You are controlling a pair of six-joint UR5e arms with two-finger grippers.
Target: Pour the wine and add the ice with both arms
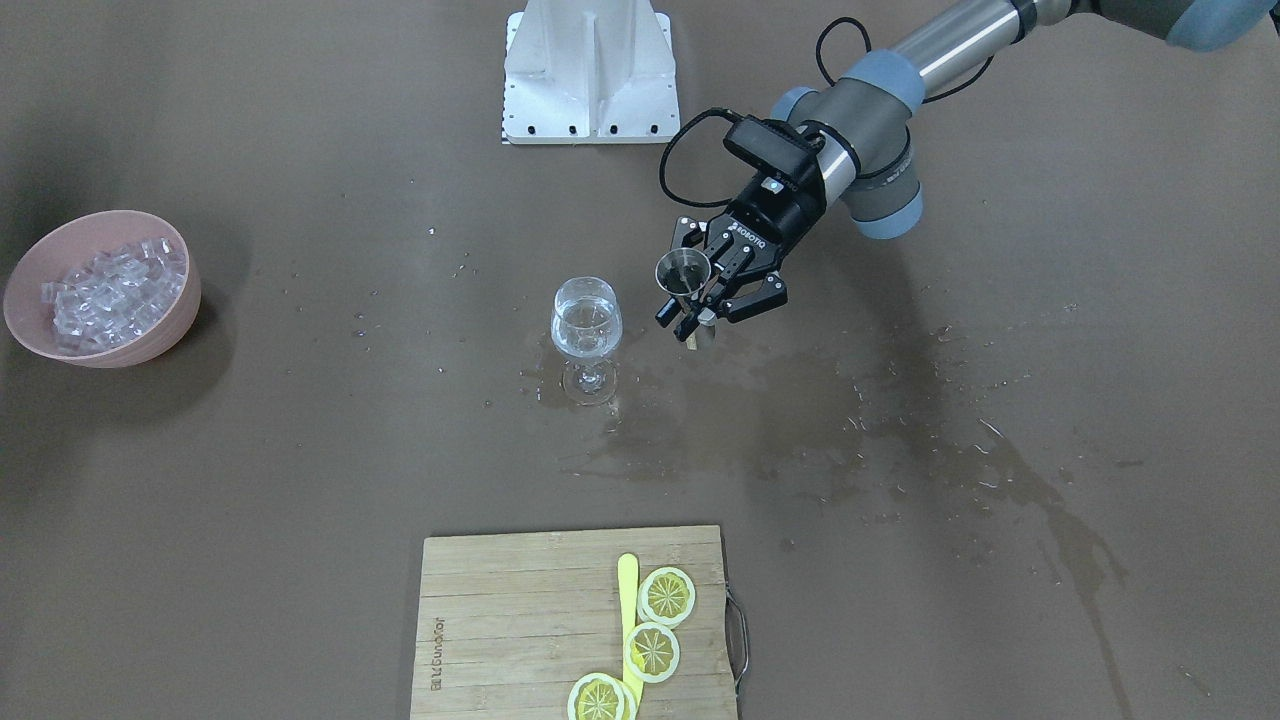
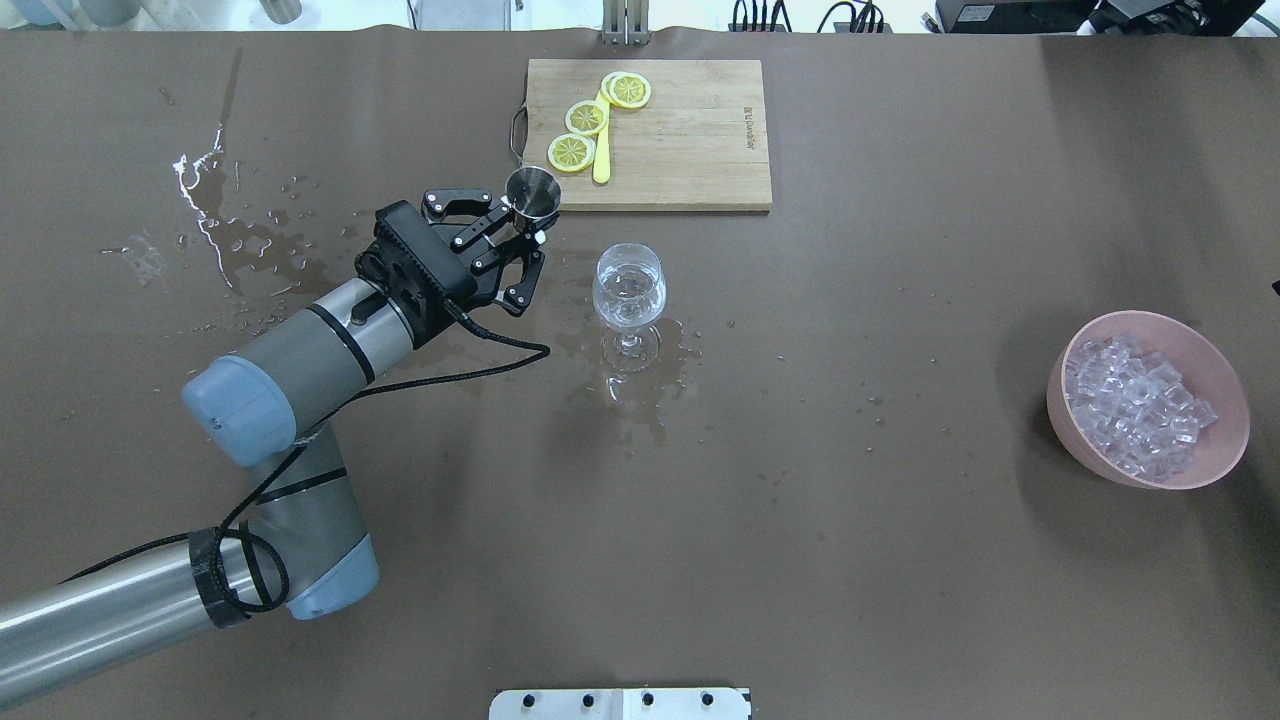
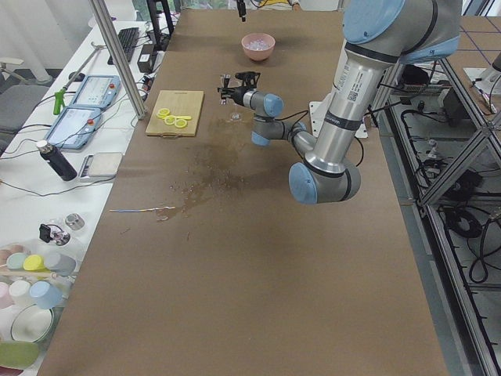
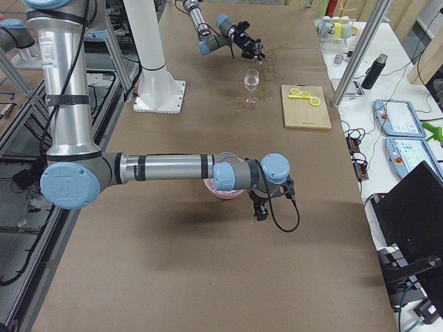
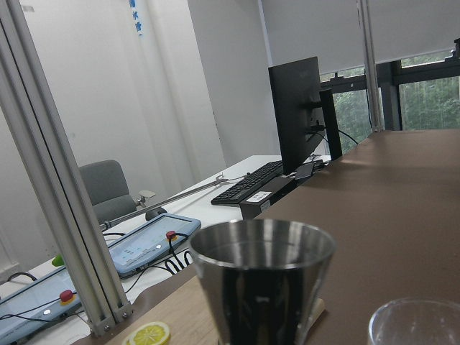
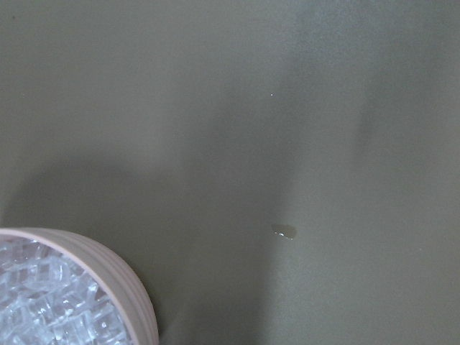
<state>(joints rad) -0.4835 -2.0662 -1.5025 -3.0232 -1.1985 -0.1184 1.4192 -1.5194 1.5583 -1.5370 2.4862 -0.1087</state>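
My left claw (image 1: 703, 308) is clamped on a small steel cone-shaped measuring cup (image 1: 683, 272) above the brown counter (image 1: 300, 500). A clear stemmed wine glass (image 1: 586, 325) stands just beside it, apart, holding a little wine (image 1: 586, 338). The clear ice cubes (image 1: 110, 290) lie well apart in a pink bowl (image 1: 170, 335). My right claw (image 4: 259, 207) shows near that bowl in both side views, and I cannot tell its state.

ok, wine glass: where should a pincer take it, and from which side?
Probably the stem, with a level approach from the robot's right. The wine glass stands upright with clear liquid in it, its bowl is round and wider than the stem, and the left pincer with the metal jigger hangs on its other side.
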